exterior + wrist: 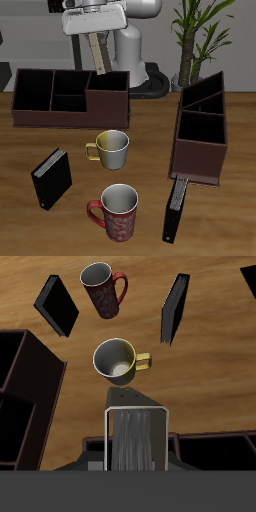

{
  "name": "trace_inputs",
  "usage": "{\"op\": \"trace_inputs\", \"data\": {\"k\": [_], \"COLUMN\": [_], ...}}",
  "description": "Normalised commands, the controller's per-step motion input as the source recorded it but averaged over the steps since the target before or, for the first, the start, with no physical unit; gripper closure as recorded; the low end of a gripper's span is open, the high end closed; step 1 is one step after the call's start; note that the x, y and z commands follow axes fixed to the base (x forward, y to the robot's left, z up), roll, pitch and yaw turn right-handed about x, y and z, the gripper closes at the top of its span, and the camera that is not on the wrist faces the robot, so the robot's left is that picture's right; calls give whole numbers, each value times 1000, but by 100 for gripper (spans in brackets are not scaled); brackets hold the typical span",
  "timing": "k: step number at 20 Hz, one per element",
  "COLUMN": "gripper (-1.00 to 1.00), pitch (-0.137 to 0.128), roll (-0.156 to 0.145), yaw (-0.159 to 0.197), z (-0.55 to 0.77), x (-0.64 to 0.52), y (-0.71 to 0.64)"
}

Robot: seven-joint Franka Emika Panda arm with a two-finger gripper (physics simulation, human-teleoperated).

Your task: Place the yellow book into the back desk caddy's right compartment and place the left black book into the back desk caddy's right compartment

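My gripper point(96, 38) is shut on the yellow book point(99, 56), which hangs upright and slightly tilted just above the back desk caddy point(40, 108). Its lower end is over the right compartment point(110, 82), the taller dark end section. In the wrist view the book point(137, 436) shows pale page edges between my gripper's jaws point(137, 468). The left black book point(175, 210) stands on edge near the table's front edge, to the left of the mugs; it also shows in the wrist view point(57, 306).
The second black book point(52, 178) stands near the front, also in the wrist view point(175, 308). A yellow-handled mug point(111, 149) and a red mug point(119, 210) stand mid-table. A brown caddy with slanted dividers point(200, 150) and a plant point(195, 40) are beside it.
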Motion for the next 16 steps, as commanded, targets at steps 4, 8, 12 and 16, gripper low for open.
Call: {"op": "trace_inputs", "data": {"k": [4,8,12,16], "gripper": [100,100,100,100], "pitch": [51,34,32,87], "roll": [10,-28,-9,-31], "yaw": [45,26,-2,-24], "z": [162,256,190,64], "x": [-368,-472,-378,-212], "y": [240,102,-10,-71]}}
